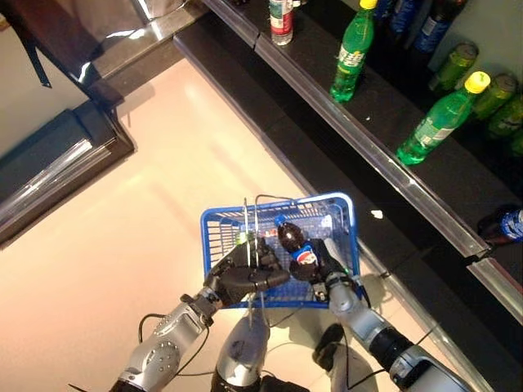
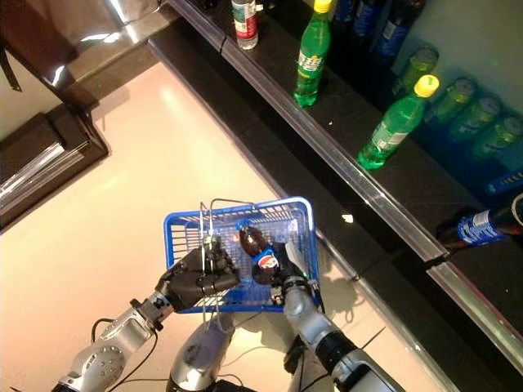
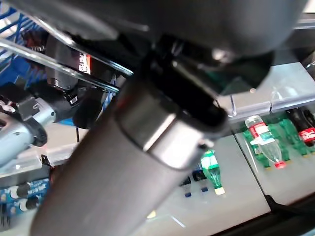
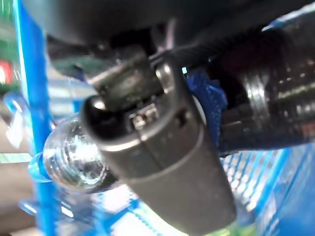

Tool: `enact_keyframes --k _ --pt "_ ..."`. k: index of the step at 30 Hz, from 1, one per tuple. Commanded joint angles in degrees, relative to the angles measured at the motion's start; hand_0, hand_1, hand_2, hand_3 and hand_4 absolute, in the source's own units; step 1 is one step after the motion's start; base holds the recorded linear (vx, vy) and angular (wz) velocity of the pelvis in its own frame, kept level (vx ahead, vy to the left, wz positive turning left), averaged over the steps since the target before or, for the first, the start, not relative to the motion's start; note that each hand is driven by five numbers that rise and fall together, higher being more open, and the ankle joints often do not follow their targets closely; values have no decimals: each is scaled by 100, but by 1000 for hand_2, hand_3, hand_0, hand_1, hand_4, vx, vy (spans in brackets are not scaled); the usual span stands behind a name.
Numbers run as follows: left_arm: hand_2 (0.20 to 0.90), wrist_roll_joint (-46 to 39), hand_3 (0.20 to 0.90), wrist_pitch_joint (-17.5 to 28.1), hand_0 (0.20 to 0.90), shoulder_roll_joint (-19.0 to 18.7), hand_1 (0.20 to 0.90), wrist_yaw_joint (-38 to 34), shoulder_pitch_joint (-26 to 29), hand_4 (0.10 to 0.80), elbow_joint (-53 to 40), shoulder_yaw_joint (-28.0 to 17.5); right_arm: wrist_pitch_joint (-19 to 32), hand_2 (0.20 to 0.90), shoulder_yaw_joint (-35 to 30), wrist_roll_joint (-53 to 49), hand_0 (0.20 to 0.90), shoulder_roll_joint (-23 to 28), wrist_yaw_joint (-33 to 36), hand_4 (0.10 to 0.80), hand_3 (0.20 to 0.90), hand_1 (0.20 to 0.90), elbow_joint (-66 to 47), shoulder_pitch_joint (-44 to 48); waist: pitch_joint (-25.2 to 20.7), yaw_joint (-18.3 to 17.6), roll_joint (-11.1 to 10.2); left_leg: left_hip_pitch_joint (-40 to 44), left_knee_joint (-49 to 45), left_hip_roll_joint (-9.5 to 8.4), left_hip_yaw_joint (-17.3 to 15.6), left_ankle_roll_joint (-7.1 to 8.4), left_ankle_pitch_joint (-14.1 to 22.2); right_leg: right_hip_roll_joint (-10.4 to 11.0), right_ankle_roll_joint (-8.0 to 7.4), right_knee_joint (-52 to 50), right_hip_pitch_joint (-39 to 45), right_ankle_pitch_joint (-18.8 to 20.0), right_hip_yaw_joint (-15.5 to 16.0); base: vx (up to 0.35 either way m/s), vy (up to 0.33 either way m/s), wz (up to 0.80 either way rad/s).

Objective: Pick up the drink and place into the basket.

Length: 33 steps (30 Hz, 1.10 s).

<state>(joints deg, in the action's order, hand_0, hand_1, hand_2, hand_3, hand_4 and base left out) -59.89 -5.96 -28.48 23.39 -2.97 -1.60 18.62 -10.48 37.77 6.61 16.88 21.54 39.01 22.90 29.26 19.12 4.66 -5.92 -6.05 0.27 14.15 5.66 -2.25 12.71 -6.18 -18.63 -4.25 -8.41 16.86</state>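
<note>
A blue wire basket (image 1: 214, 222) hangs over the pale floor. My left hand (image 1: 241, 278) is curled round its thin metal handles (image 1: 252, 224) at the near side. A dark cola bottle (image 1: 294, 242) with a blue cap is held tilted above the basket, cap pointing away from me. My right hand (image 1: 331, 265) reaches over the near right rim, fingers and thumb (image 4: 162, 142) wrapped round the bottle (image 4: 275, 83). A clear bottle (image 4: 74, 157) and something green (image 1: 241, 238) lie in the basket.
A dark shelf (image 1: 384, 155) with a metal front rail runs along the right. On it stand green bottles (image 1: 354, 53) (image 1: 437, 118), a red-labelled clear bottle (image 1: 280, 20) and a dark bottle (image 1: 502, 224). A dark cabinet (image 1: 57, 155) stands at the left.
</note>
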Motion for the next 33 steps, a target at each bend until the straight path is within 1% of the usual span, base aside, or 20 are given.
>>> enact_keyframes --k 1,5,8,11,15,19,21,23,28,29,30,31,33 --pt "300 -436 200 729 300 195 300 1012 686 100 -2339 -318 -80 300 380 777 300 -18 -24 100 200 300 -53 716 -537 46 -225 -293 -421 -236 -81 -438 20 -140 395 733 324 706 32 -14 -36 6" --pt "300 -405 200 648 300 92 300 1022 800 100 -2413 -291 -369 300 533 1023 300 149 -229 100 200 300 313 1203 -470 155 -239 -309 -391 -248 -33 -446 -12 -140 381 755 339 735 82 9 -40 4" --pt "300 -386 200 589 300 -23 300 972 913 100 -2505 -245 -581 300 583 713 300 224 -247 100 200 300 487 1595 -423 236 -281 -327 -393 -248 -6 -445 -23 -131 369 774 368 756 137 31 -44 6" --pt "300 -409 200 486 300 -90 300 910 1065 100 -2568 -214 -655 300 562 455 300 225 -254 100 200 300 901 1938 -387 307 -304 -350 -395 -261 26 -450 -29 -126 364 788 381 768 181 33 -29 7" --pt "300 -479 200 363 300 -147 300 872 1236 100 -2579 -220 -667 300 485 328 300 237 -511 100 200 300 1460 2247 -336 371 -304 -384 -424 -277 52 -456 -22 -106 357 764 367 771 212 26 -8 8" --pt "300 -526 200 312 300 -163 300 857 1327 100 -2576 -198 -782 300 447 328 300 148 -625 100 200 300 2023 2388 -298 422 -297 -414 -437 -285 63 -467 -26 -85 347 759 351 788 223 13 1 5" --pt "300 -517 200 325 300 -164 300 864 1343 100 -2600 -186 -1016 300 457 434 300 109 -827 100 200 300 2255 2421 -250 447 -275 -455 -456 -301 78 -476 -27 -68 338 749 314 803 230 -5 10 10" --pt "300 -502 200 352 300 -164 300 856 1346 100 -2624 -151 -1176 300 483 386 300 61 -883 100 200 300 2407 2402 -208 463 -256 -484 -467 -315 94 -486 -32 -58 331 740 284 818 229 -6 5 11" --pt "300 -499 200 415 300 -206 300 793 1428 100 -2624 -46 -1304 307 416 186 307 -87 -729 108 208 307 2716 2381 -111 496 -231 -542 -487 -344 114 -510 -31 -27 307 726 225 853 242 -7 -5 5" --pt "300 -494 200 428 300 -210 300 768 1454 100 -2629 -26 -1250 582 374 139 582 -115 -647 429 529 582 2787 2393 -90 498 -233 -548 -480 -344 113 -515 -31 -24 298 724 207 862 240 -14 -10 5" --pt "300 -502 200 434 300 -212 300 759 1467 100 -2635 -18 -1216 582 346 71 582 -123 -592 429 529 582 2805 2396 -74 497 -233 -553 -476 -345 113 -518 -31 -23 293 727 198 869 238 -17 -11 6" --pt "300 -506 200 436 300 -217 300 741 1482 100 -2645 -7 -1172 900 316 -16 900 -130 -538 800 900 900 2826 2401 -59 498 -236 -556 -472 -345 111 -520 -33 -22 287 727 189 876 238 -15 -9 4" --pt "300 -499 200 440 300 -212 300 709 1501 100 -2649 5 -1089 900 262 -167 900 -148 -466 800 900 900 2839 2417 -42 493 -244 -554 -455 -339 102 -522 -38 -22 277 728 170 891 235 0 0 0"
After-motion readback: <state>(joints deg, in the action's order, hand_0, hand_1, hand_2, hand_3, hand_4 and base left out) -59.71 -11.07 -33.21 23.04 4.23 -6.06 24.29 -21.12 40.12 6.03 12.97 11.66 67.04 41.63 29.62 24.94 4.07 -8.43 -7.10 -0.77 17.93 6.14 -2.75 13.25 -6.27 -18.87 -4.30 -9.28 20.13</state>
